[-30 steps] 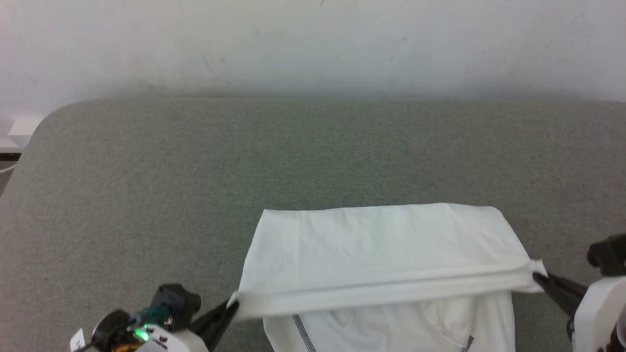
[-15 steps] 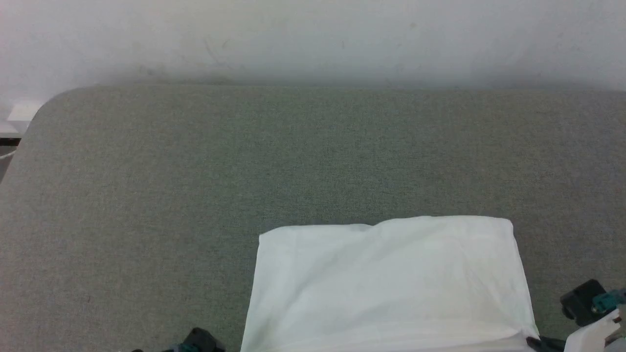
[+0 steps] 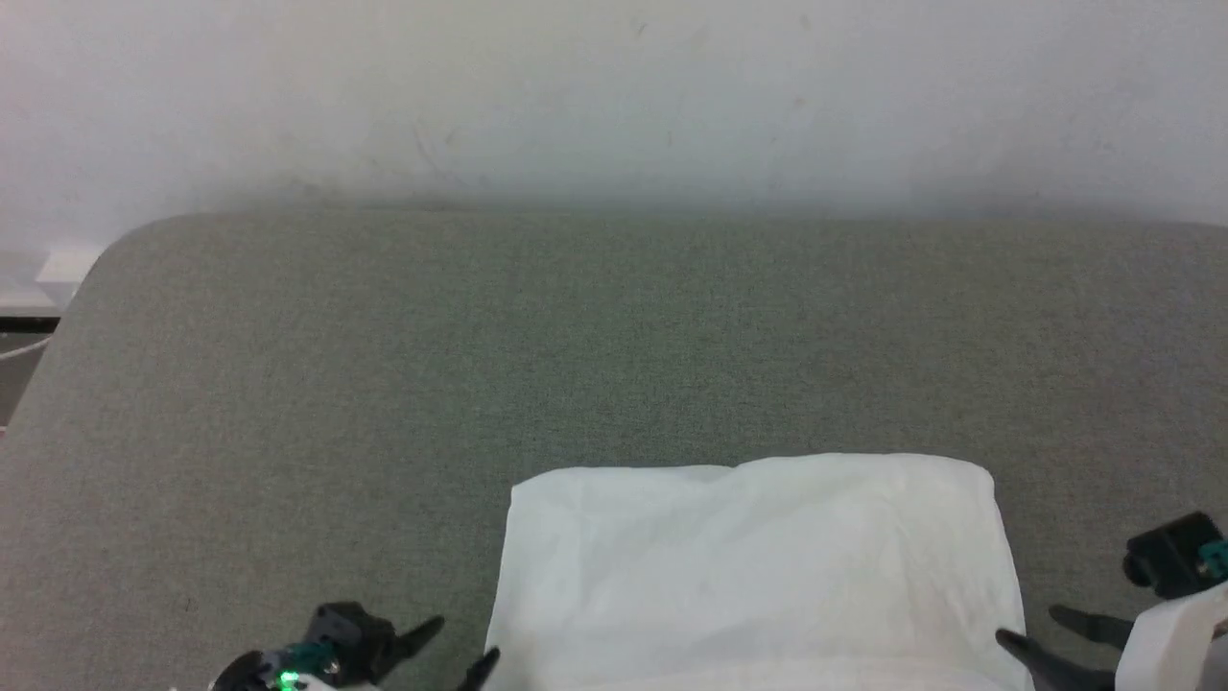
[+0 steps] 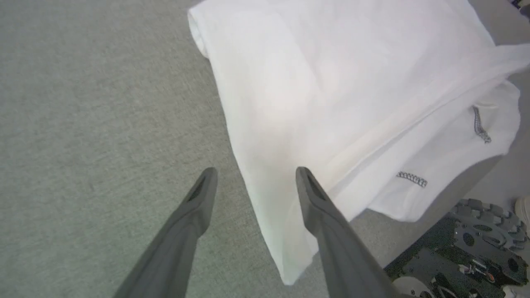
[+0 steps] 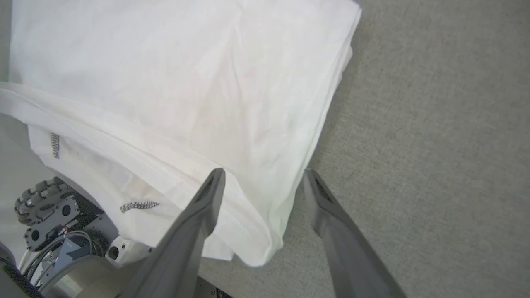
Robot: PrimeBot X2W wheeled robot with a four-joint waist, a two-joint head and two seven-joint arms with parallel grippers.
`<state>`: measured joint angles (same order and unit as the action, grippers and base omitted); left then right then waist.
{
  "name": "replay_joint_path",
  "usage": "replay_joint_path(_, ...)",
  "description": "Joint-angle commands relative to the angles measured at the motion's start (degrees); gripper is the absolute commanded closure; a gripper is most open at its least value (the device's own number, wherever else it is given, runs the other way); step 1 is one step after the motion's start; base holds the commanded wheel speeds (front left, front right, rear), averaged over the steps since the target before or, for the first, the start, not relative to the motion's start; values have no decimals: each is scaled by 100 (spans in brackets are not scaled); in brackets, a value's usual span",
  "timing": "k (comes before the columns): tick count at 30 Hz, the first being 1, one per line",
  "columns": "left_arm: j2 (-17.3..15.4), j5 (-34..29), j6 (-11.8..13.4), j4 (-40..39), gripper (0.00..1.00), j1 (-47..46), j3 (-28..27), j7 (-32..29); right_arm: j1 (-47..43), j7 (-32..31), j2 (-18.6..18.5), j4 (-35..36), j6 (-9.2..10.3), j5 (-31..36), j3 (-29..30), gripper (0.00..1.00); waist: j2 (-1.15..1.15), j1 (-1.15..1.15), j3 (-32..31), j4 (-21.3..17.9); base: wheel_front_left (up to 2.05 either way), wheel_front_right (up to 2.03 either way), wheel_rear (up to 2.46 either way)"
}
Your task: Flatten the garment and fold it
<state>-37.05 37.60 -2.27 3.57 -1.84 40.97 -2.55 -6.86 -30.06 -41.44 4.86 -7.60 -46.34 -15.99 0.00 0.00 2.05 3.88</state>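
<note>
A grey-green fabric-covered table (image 3: 384, 384) with a rounded far-left corner is backed by a white, lightly scuffed wall (image 3: 614, 96). A small white block (image 3: 67, 264) is seen just beyond that corner.

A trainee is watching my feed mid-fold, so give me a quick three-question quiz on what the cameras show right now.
1. True or false: the left gripper is shut on the garment.
2. Pick one. The garment's near part: A) lies wholly on the table; B) hangs over the table's near edge; C) is rolled into a ball.
3. Fill in: the right gripper has its jaws ___.

Key: 1 false, its jaws are open and hold nothing. 2 B, the layer with the zigzag seams droops past the edge. 3 open.
</note>
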Motion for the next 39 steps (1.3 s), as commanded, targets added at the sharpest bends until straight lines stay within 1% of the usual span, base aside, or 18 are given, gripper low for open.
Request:
replay_joint_path(1,22,57,41,-14,0,-107,-64,63,95,-14,60,52,11,-50,59,0,0,0,-104,-2,0,0,0)
replay_joint_path(3,29,192,139,-24,0,-144,-359,385,117,-114,191,244,11,-163,408,0,0,0,-145,-2,0,0,0)
replay_joint_path(5,106,303,291,-27,0,-194,-667,761,161,-173,331,423,11,-74,719,0,0,0,-174,2,0,0,0)
replay_joint_path(7,240,368,493,-25,0,-244,-970,1188,214,-174,626,519,11,36,1045,0,0,0,-190,7,0,0,0)
replay_joint_path(9,388,387,676,-3,0,-263,-1202,1479,255,-152,936,549,11,307,1271,0,0,0,-188,13,0,0,0)
replay_joint_path(11,613,441,876,32,0,-234,-1485,1651,274,-100,1271,472,11,714,1468,0,0,0,-173,20,0,0,0)
replay_joint_path(14,984,390,1133,41,0,-140,-2006,1744,240,-43,1963,235,11,1159,1852,0,0,0,-144,48,0,0,0)
replay_joint_path(16,1337,178,1232,-161,0,-42,-2551,1750,192,-55,2444,88,11,1400,2138,0,0,0,-108,77,0,0,0)
replay_joint_path(18,1635,-226,1278,-352,0,146,-3003,1752,119,-108,2794,-59,11,1763,2372,0,0,0,-79,96,0,0,0)
replay_joint_path(19,1828,-367,1268,-447,0,248,-3222,1753,91,-109,2950,-132,11,1948,2499,0,0,0,-66,108,0,0,0)
replay_joint_path(21,2151,-672,1169,-596,0,437,-3576,1753,59,-98,3223,-288,11,2246,2725,0,0,0,-37,134,0,0,0)
replay_joint_path(24,2444,-1187,973,-636,0,662,-3813,1754,41,-109,3501,-524,11,2543,2965,0,0,0,13,171,0,0,0)
replay_joint_path(26,2635,-1382,809,-611,0,724,-3940,1754,46,-166,3614,-695,11,2565,3019,0,0,0,51,200,0,0,0)
replay_joint_path(28,2730,-1630,667,-544,0,751,-4004,1754,83,-222,3705,-899,11,2402,3089,0,0,0,96,231,0,0,0)
replay_joint_path(30,2833,-1810,549,-487,0,736,-4063,1754,138,-224,3751,-1127,11,2310,3121,0,0,0,148,263,0,0,0)
replay_joint_path(32,2952,-1906,439,-451,0,693,-4156,1755,192,-166,3764,-1350,11,2267,3032,0,0,0,204,294,0,0,0)
replay_joint_path(36,3095,-2118,250,-318,0,595,-4270,1755,305,-9,3767,-1663,11,1899,2738,0,0,0,320,364,0,0,0)
replay_joint_path(39,3180,-2219,134,-262,0,527,-4373,1755,348,106,3695,-1840,11,1700,2518,0,0,0,398,389,0,0,0)
